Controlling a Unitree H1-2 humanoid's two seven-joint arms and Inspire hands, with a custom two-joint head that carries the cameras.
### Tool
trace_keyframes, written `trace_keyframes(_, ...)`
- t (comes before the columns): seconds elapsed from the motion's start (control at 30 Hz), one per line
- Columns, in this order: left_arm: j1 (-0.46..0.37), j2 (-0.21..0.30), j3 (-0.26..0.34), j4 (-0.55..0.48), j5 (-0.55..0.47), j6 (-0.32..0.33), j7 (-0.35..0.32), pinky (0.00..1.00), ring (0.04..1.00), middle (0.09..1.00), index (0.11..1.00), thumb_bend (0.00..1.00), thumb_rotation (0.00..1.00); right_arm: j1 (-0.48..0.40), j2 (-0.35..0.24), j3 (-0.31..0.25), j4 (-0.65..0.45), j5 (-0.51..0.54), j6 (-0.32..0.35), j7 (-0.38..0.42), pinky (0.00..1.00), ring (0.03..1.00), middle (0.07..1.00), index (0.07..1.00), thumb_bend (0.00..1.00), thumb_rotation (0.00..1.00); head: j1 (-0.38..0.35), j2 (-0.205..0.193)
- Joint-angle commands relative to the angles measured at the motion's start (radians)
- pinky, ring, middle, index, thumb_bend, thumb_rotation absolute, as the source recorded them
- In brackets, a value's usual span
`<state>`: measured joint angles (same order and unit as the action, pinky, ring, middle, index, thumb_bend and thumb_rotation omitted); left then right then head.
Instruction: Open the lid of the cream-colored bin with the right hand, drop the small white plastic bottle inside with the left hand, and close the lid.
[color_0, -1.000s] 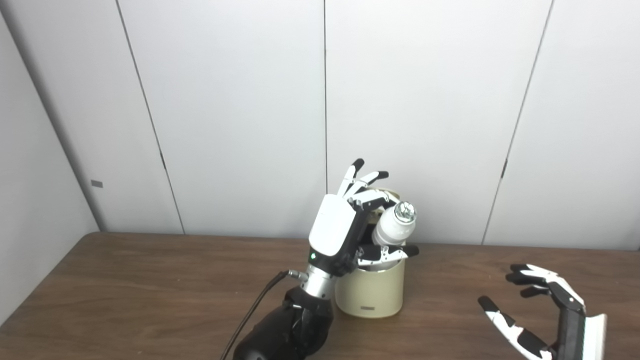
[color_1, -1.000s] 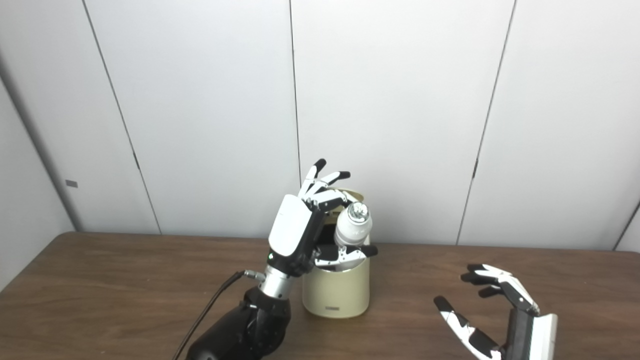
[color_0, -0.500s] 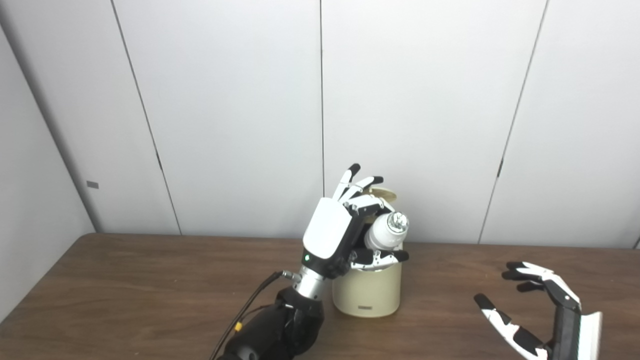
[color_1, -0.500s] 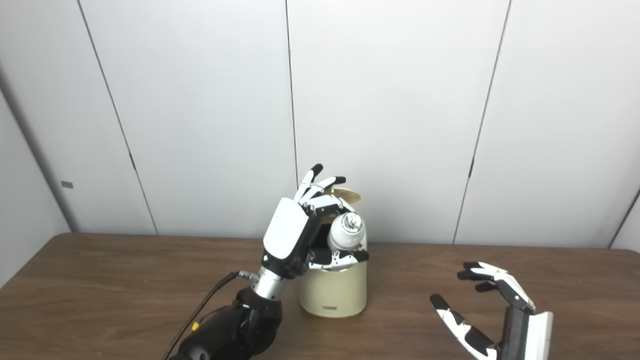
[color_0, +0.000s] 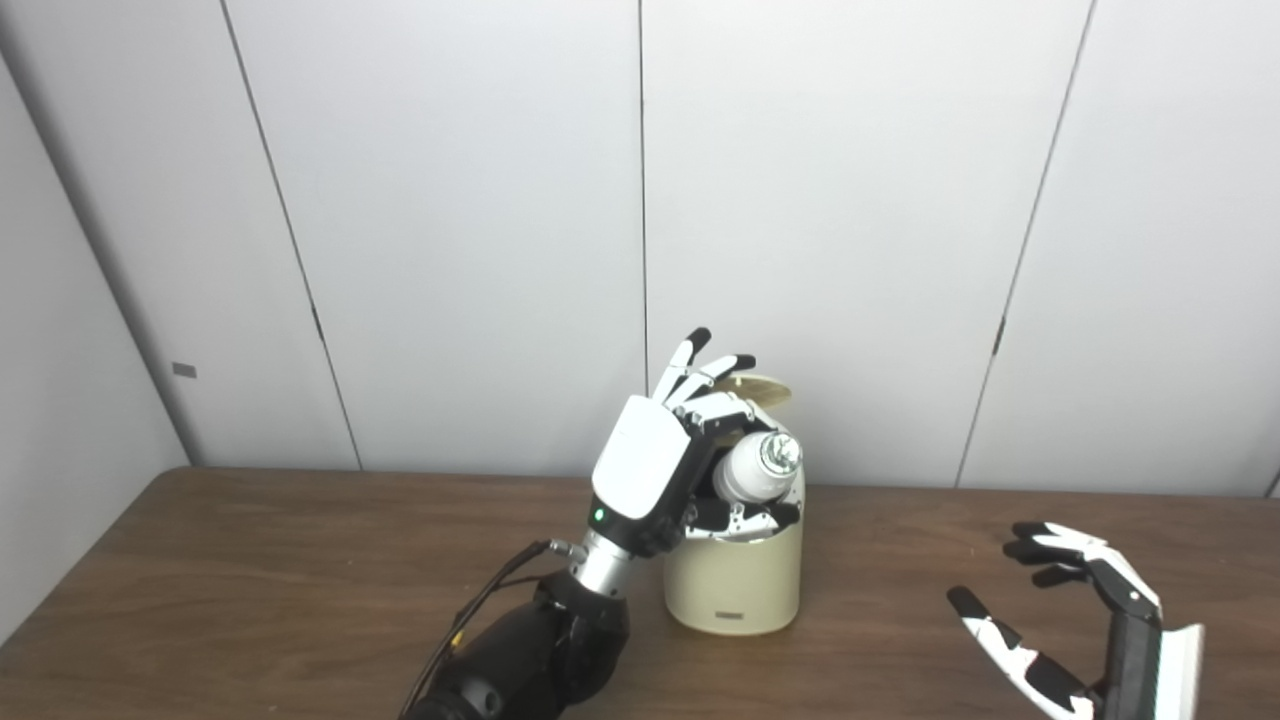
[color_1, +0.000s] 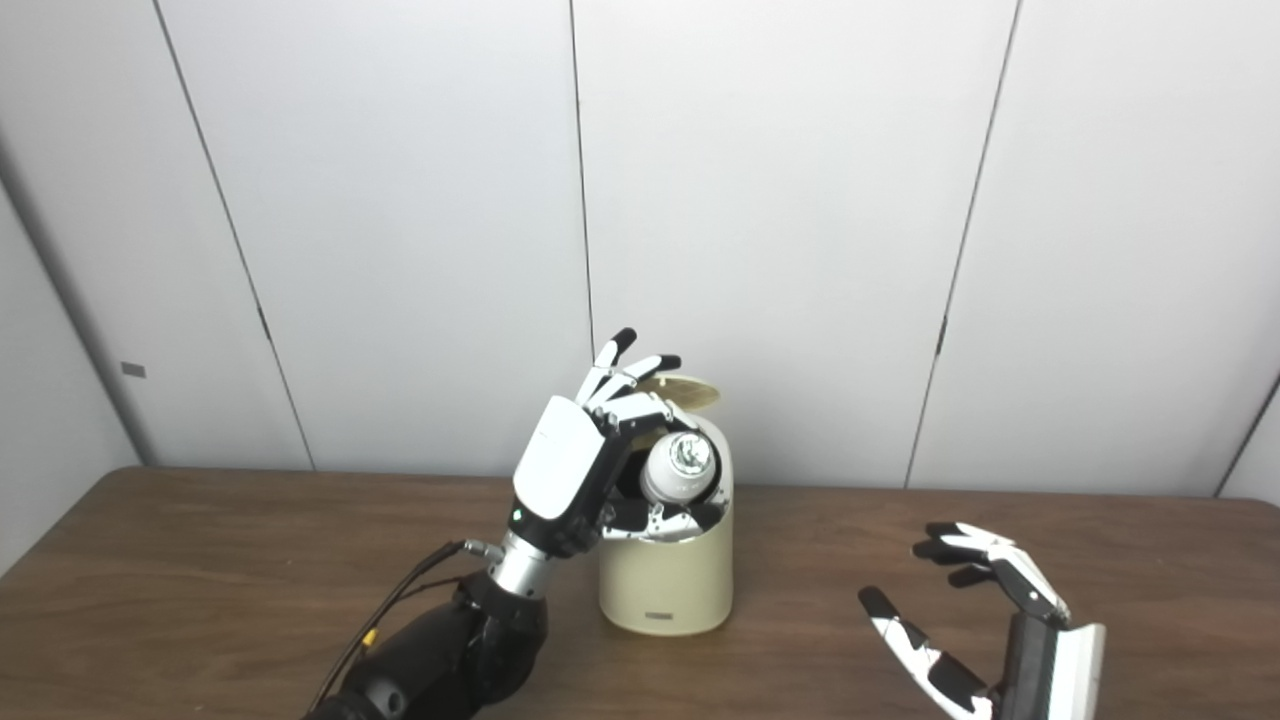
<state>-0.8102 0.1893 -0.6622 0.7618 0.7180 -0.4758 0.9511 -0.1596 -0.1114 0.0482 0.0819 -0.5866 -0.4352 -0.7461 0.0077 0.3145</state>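
Writing: the cream-coloured cylindrical bin (color_0: 733, 580) carries a small dark rectangular label (color_0: 731, 615) low on its front wall, just above the base; the print on it is too small to read. A small grey tag (color_0: 184, 370) is fixed to the wall panel far out beyond the left hand's back; nothing legible there either. No brand is visible on either hand.

Left hand (color_0: 668, 466): raised over the bin mouth on a black forearm that comes up from the bottom edge, with a thin black cable (color_0: 480, 610) trailing from the metal wrist. The white back plate faces the cameras and leans away toward the wall. Thumb and lower fingers (color_0: 745, 517) are pinched around the small white plastic bottle (color_0: 750, 470); the upper fingers stand up, spread, black-tipped, clear of the bottle.

Bottle: lies tilted in the palm-side grip, its silvery end (color_1: 688, 456) turned up and toward the cameras, its lower part at or just inside the bin's rim, on the thumb side of the left hand.

Round cream lid (color_0: 757, 387): up, hinged back, behind the raised fingertips.

Right hand (color_1: 985, 625): well apart from the bin, low over the brown wood-grain worktop (color_0: 300, 580), palm turned inward, fingers and thumb spread wide, holding nothing.
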Motion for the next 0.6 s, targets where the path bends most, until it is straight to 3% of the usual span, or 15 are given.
trace_keyframes(0.0,-0.037,0.018,0.003,0.006,-0.025,0.006,0.011,1.00,0.815,0.480,0.484,0.53,0.00,0.029,-0.013,0.003,0.057,-0.008,-0.034,-0.021,0.40,0.529,0.607,0.492,0.49,0.13,0.001,0.000)
trace_keyframes(0.17,-0.028,0.028,-0.020,-0.014,-0.091,0.006,-0.030,1.00,0.825,0.493,0.480,0.52,0.00,0.028,-0.017,0.004,0.060,-0.012,-0.034,-0.026,0.40,0.527,0.607,0.491,0.49,0.13,0.002,0.001)
trace_keyframes(0.23,-0.027,0.036,-0.034,-0.026,-0.118,0.006,-0.060,1.00,0.841,0.546,0.489,0.52,0.06,0.028,-0.018,0.006,0.060,-0.007,-0.034,-0.025,0.40,0.526,0.608,0.491,0.49,0.13,0.002,0.004)
trace_keyframes(0.27,-0.024,0.039,-0.035,-0.034,-0.131,0.006,-0.083,1.00,0.858,0.581,0.547,0.76,0.27,0.028,-0.020,0.007,0.061,-0.004,-0.034,-0.025,0.41,0.530,0.610,0.492,0.49,0.13,0.002,0.004)
trace_keyframes(0.3,-0.023,0.042,-0.035,-0.039,-0.140,0.006,-0.099,1.00,0.877,0.616,0.591,0.90,0.44,0.028,-0.021,0.008,0.062,-0.003,-0.034,-0.026,0.42,0.536,0.610,0.492,0.49,0.13,0.002,0.004)
trace_keyframes(0.33,-0.020,0.043,-0.034,-0.045,-0.147,0.006,-0.113,1.00,0.884,0.628,0.606,0.95,0.50,0.027,-0.023,0.010,0.063,-0.002,-0.034,-0.028,0.42,0.538,0.610,0.492,0.49,0.13,0.002,0.004)
trace_keyframes(0.43,-0.015,0.043,-0.018,-0.054,-0.144,0.006,-0.137,1.00,0.906,0.654,0.642,1.00,0.65,0.027,-0.024,0.010,0.066,-0.005,-0.034,-0.030,0.42,0.538,0.609,0.492,0.49,0.13,0.003,0.006)
trace_keyframes(0.57,-0.010,0.042,0.005,-0.062,-0.127,0.006,-0.154,1.00,0.924,0.682,0.686,1.00,0.68,0.027,-0.025,0.010,0.069,-0.005,-0.034,-0.031,0.42,0.540,0.611,0.492,0.49,0.14,0.004,0.006)
